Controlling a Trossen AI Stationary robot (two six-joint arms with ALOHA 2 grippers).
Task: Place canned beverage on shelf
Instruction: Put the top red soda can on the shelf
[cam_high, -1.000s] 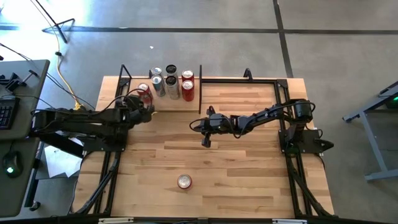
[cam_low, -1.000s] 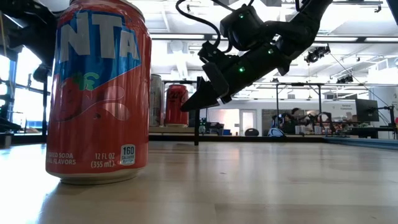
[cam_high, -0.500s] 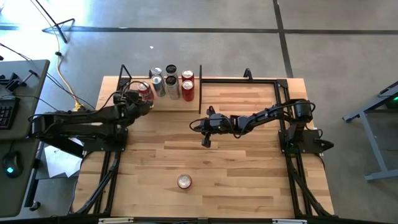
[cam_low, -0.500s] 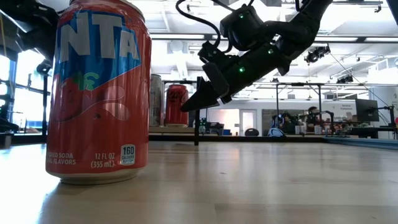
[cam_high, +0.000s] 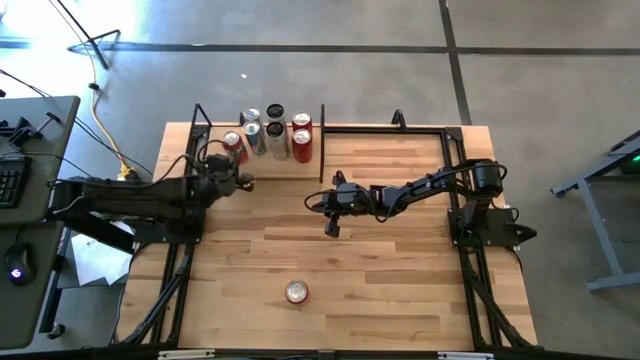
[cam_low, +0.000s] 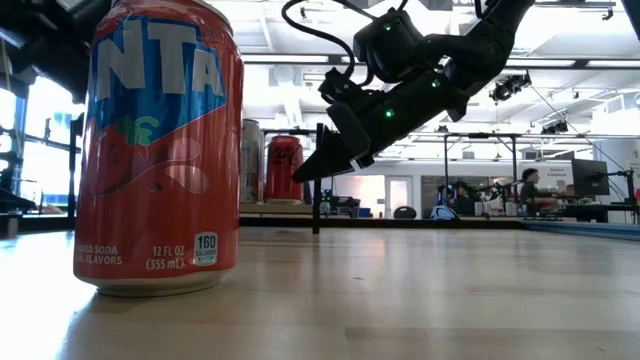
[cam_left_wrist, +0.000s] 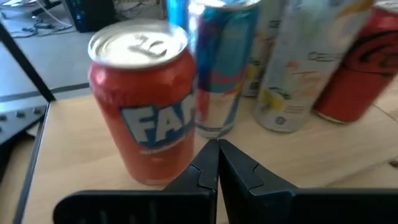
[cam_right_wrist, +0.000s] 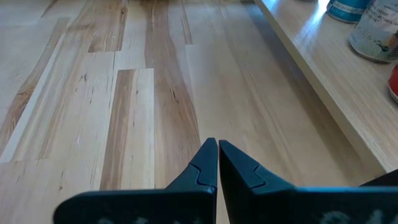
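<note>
- Left pincer, high view: just off the shelf's near edge at its left end, holding nothing. Left wrist view confirms it: fingers pressed together, tips meeting, nothing between them.
- Left wrist view only: an orange-red soda can stands upright on the shelf board right in front of the closed tips, apart from them. Beside it a silver-and-blue can, then a pale printed can and a red can. The labels cannot be read from above.
- High view gives the count that the wrist view cuts off: seven cans on the shelf, with the orange-red soda can nearest the left black upright and the others clustered toward the right upright.
- Right pincer, high view: over the middle of the counter, well apart from the shelf, arm reaching in from the right. Right wrist view: fingers closed tip to tip, empty, bare slats beneath, shelf edge off to one side.
- Low view alone shows height: right pincer hangs clear above the counter, pointing down at a slant.
- Lone can, high view: upright near the counter's front edge, well apart from both pincers and from the shelf. Low view fills with it: red strawberry soda label, standing flat on the wood.
- Low view background: shelf cans small behind; a person seated far off in the room.
</note>
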